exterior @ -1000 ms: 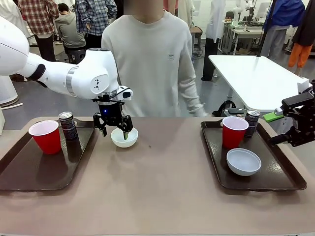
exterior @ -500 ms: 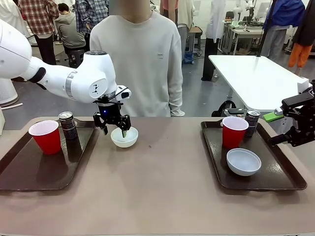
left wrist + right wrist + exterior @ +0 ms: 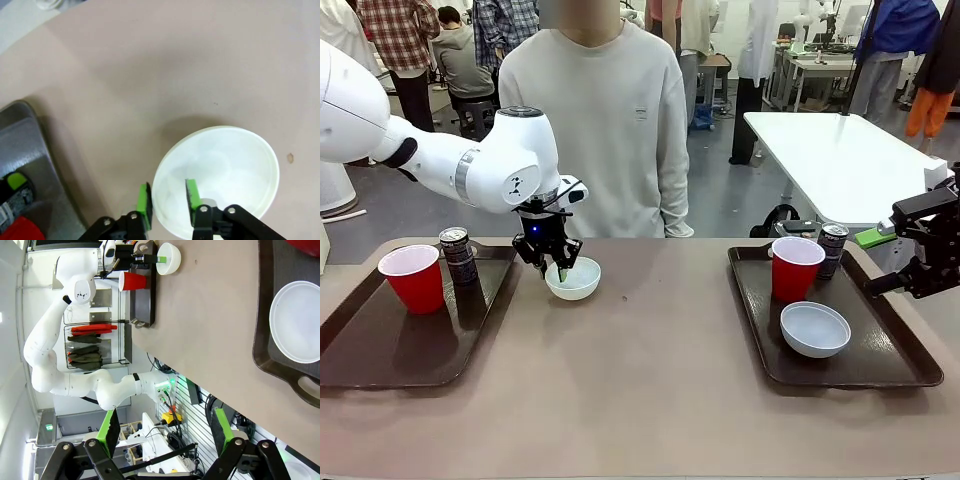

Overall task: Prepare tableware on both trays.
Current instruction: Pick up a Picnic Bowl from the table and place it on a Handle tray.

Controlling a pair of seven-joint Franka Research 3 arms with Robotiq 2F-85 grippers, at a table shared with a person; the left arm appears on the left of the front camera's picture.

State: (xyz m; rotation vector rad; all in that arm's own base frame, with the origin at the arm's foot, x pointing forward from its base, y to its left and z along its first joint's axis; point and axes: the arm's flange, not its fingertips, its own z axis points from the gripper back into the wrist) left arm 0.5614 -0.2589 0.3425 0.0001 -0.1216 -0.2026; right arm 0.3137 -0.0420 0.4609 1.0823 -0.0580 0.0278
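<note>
Beige table [image 3: 650, 390] carries both trays. Left gripper [image 3: 167, 202], reaching down from its bent arm, has its jaws closing on the rim of the white bowl [image 3: 573, 280], which sits just beside the left tray [image 3: 380, 350]; it likely needs lifting onto it. Right gripper [image 3: 165, 432] hovers with jaws released by the right tray [image 3: 900, 370].

Each brown tray [image 3: 380, 360] [image 3: 910, 370] carries a red cup [image 3: 412, 278] [image 3: 795, 267] and dark can [image 3: 457, 256] [image 3: 832, 248]; one white bowl [image 3: 815, 329] sits at the right tray's 6 o'clock, another [image 3: 575, 282] on bare table.
</note>
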